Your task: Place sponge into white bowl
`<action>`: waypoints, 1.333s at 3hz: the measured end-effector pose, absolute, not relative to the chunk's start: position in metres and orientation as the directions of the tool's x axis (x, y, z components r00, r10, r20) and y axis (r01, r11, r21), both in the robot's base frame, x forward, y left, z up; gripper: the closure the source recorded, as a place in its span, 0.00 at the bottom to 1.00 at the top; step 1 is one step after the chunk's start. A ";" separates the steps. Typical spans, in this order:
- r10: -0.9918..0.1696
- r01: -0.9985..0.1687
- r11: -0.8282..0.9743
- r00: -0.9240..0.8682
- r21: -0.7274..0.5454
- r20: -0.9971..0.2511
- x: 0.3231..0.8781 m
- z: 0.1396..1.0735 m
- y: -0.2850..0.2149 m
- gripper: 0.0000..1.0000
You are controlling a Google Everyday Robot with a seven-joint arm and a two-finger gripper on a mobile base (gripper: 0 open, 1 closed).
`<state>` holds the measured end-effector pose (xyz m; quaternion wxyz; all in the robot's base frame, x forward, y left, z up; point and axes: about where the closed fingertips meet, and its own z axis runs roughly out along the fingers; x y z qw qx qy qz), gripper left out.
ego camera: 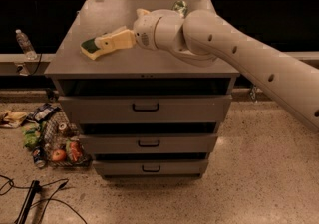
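Note:
The sponge (90,47), pale yellow with a dark green top, lies on the left part of the grey cabinet top (149,56). My gripper (103,44) reaches in from the right and its tip is at the sponge's right end, low over the surface. The white bowl does not show; the arm covers the middle of the cabinet top.
A small green-and-white wrapper-like object (180,6) lies at the back behind the arm. The cabinet has three shut drawers (145,107). A plastic bottle (23,43) stands on a ledge at left. A basket of cans and fruit (59,143) and cables (35,198) lie on the floor.

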<state>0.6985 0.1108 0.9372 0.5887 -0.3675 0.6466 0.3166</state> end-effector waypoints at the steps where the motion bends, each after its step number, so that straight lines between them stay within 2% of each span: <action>1: -0.087 -0.874 0.486 -0.072 0.021 -0.994 0.708 0.922 0.141 0.00; 2: -0.105 -0.881 0.472 -0.098 0.037 -0.990 0.720 0.911 0.162 0.00; 3: -0.170 -0.866 0.496 -0.162 0.057 -0.972 0.735 0.878 0.169 0.00; 4: -0.181 -0.840 0.537 -0.201 0.075 -0.963 0.746 0.859 0.165 0.00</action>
